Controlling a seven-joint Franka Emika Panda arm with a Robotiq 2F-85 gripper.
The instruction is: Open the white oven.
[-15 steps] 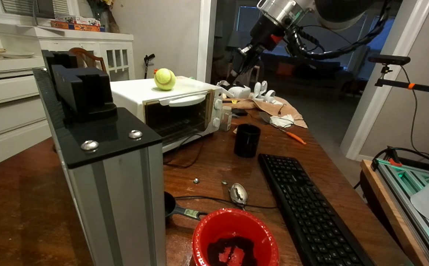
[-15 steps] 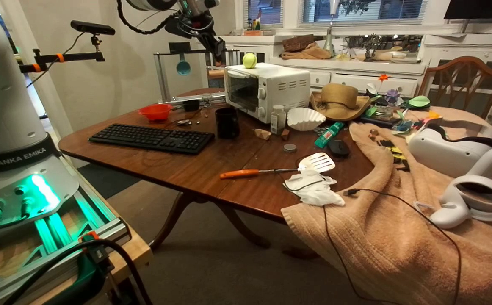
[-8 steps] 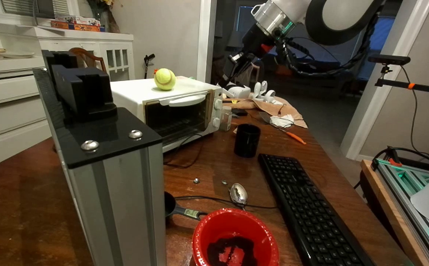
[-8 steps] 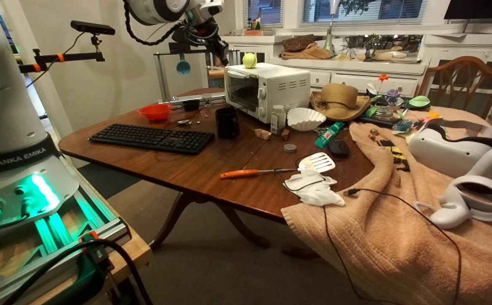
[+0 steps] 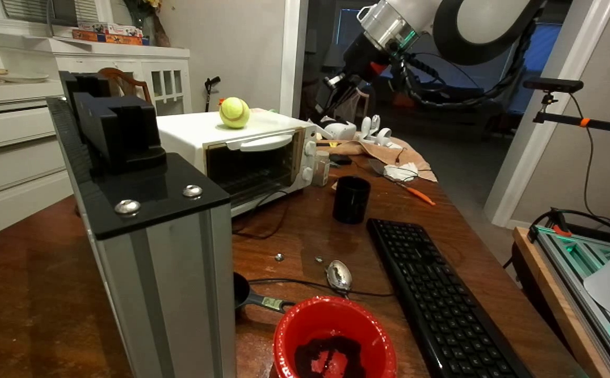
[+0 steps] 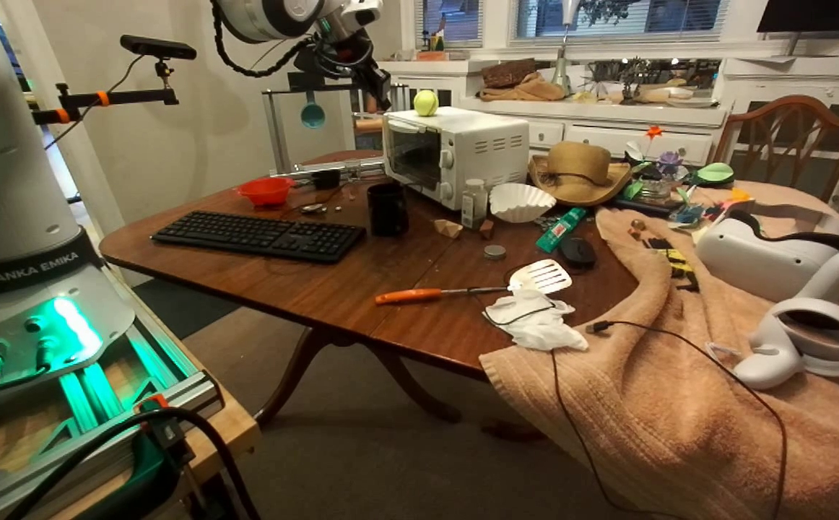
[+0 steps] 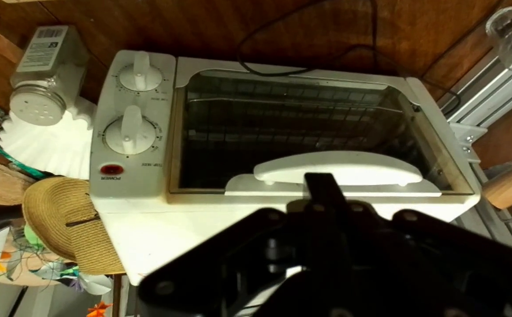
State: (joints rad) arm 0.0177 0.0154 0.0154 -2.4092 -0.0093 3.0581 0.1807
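The white oven stands on the wooden table with its glass door shut. It also shows in an exterior view and in the wrist view, where it appears upside down. Its pale handle runs along the door's upper edge, and it shows in an exterior view. My gripper is above the oven's height and in front of the door, apart from it; it shows in an exterior view. In the wrist view the gripper has its fingers together, holds nothing, and overlaps the middle of the handle.
A tennis ball sits on the oven's top. A black mug and a shaker bottle stand near the oven's front. A grey metal block with a black top, a red bowl and a keyboard are also on the table.
The arm and gripper have moved slightly closer to the oven, mostly over the earlier half second, and are now nearly still. The oven door and the objects have not moved.
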